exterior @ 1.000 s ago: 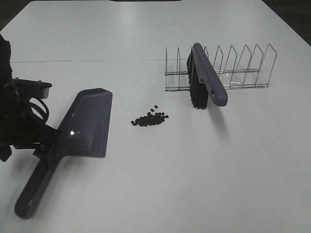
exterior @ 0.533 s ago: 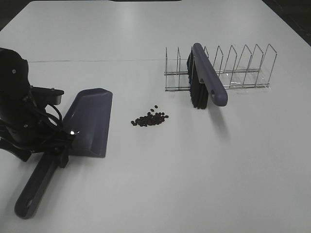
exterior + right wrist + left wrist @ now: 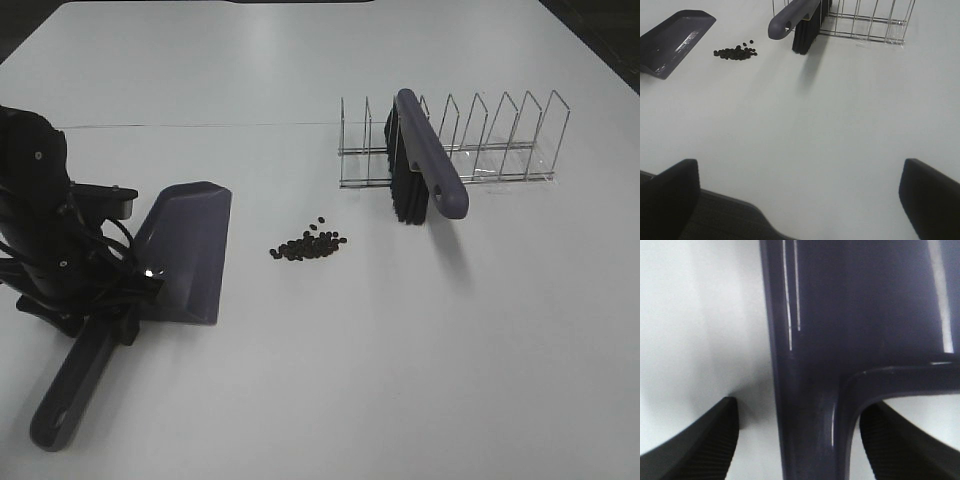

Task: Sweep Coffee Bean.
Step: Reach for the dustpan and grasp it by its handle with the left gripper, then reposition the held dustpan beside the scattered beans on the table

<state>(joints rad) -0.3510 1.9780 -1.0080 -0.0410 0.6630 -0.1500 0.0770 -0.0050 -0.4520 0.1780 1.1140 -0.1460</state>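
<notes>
Left fingers [image 3: 695, 440] part-open astride dustpan handle [image 3: 810, 440], not touching | right fingers [image 3: 670, 195] wide, empty, raised

A white table [image 3: 400, 380] is carrying everything. Seen from the high camera, a small loose heap of coffee beans [image 3: 308, 245] is sitting near the middle of it, with a few beans straying toward twelve o'clock. A purple dustpan [image 3: 185, 250] is lying flat at nine o'clock from the heap, apart from it, its pan pointing to one o'clock and its handle running toward seven. A wire rack [image 3: 500, 150] is standing at two o'clock from the beans, and a brush [image 3: 430, 165] is leaning in it, bristles resting down on the table
</notes>
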